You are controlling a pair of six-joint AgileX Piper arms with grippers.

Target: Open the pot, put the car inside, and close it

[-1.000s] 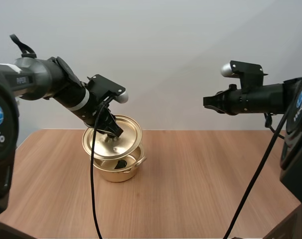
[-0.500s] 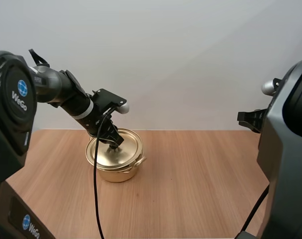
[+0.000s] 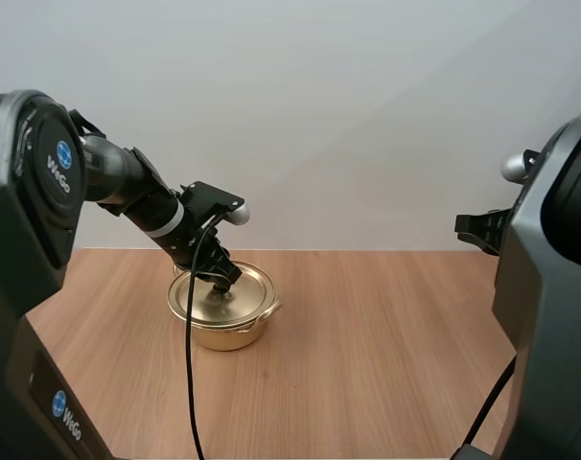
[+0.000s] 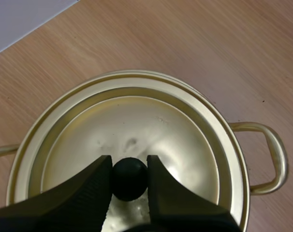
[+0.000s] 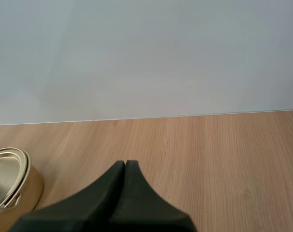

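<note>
The lid [image 4: 137,121] sits flat on the pot [image 3: 223,332], at ten o'clock on the tabletop [image 3: 386,355]. My left end effector [image 4: 129,168] pinches its black knob [image 4: 129,180]. The right end effector [image 5: 124,166] is closed, empty. The car is likely inside; only letting go is left.

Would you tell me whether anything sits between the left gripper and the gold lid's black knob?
Nothing visible does: the left gripper pinches the round black knob directly, on the shiny gold metal lid lying over the gold two-handled pot.

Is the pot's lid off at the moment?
No, the lid sits on the pot, its knob gripped by the left claw.
</note>
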